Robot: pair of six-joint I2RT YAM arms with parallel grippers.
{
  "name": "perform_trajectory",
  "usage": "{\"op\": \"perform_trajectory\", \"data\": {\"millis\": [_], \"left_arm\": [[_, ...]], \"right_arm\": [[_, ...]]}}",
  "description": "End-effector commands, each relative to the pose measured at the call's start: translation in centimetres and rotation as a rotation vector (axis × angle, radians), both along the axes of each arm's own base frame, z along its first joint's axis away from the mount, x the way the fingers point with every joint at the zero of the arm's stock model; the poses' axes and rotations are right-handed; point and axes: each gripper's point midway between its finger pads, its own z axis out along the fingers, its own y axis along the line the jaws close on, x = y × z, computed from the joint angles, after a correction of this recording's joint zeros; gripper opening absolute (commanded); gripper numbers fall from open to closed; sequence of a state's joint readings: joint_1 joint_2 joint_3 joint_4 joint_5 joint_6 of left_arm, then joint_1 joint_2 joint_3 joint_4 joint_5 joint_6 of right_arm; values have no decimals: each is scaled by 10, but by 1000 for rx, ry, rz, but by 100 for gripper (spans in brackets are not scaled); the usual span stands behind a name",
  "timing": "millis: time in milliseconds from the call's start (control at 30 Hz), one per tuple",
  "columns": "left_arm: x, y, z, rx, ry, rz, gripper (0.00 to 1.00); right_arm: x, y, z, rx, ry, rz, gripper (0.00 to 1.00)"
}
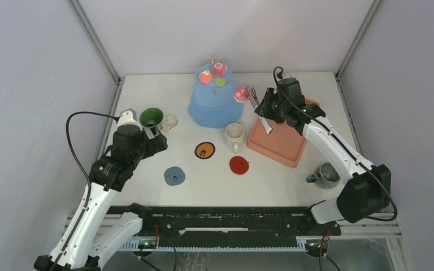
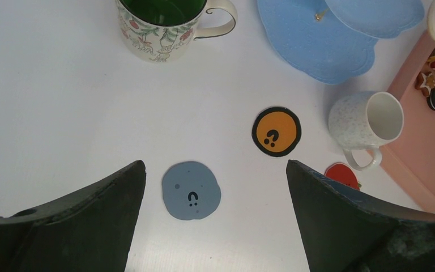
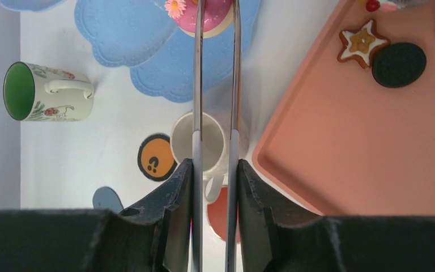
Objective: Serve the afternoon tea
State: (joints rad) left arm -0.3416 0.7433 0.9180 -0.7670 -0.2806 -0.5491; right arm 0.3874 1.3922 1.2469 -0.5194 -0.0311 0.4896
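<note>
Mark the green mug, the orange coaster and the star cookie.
green mug (image 2: 158,42): left wrist view, flowered outer wall.
orange coaster (image 2: 276,131): left wrist view, centre.
star cookie (image 3: 363,41): right wrist view, iced centre.

Green mug (image 2: 158,42) partly beyond left wrist view's top edge

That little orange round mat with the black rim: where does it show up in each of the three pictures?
Top external: the orange mat lies just below centre, left of the cream mug.
Left wrist: the orange mat is right of centre, with the cream mug to its right.
Right wrist: the orange mat is lower left of centre, just left of the cream mug.
Shared landmark: the cream mug.
</note>
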Motion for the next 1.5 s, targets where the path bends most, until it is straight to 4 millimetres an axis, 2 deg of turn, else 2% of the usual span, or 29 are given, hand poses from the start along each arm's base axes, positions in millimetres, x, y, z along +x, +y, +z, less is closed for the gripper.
{"op": "perform_trajectory", "data": {"millis": [0, 600, 933, 1167, 1233, 1333, 1400, 1467], "left_arm": [[4, 6, 32, 1, -81, 21, 98], [3, 11, 31, 19, -76, 40, 98], [-1, 14, 33, 20, -77, 50, 98], [-6, 18, 34, 23, -80, 65, 98], [-7, 19, 34, 22, -81, 67, 98], [-8, 18, 33, 16, -81, 68, 98], [-9, 19, 33, 14, -83, 70, 98], [-9, 19, 32, 13, -81, 71, 98]], "right_arm": [[31, 20, 52, 77, -155, 3, 0], [79, 63, 41, 124, -110, 49, 0], [98, 83, 25, 153, -73, 68, 0], [105, 92, 21, 181, -67, 70, 0], [105, 94, 20, 186, -64, 72, 8], [103, 97, 19, 189, -58, 77, 29], [101, 97, 19, 186, -55, 77, 35], [98, 97, 22, 186, -59, 81, 37]]}}
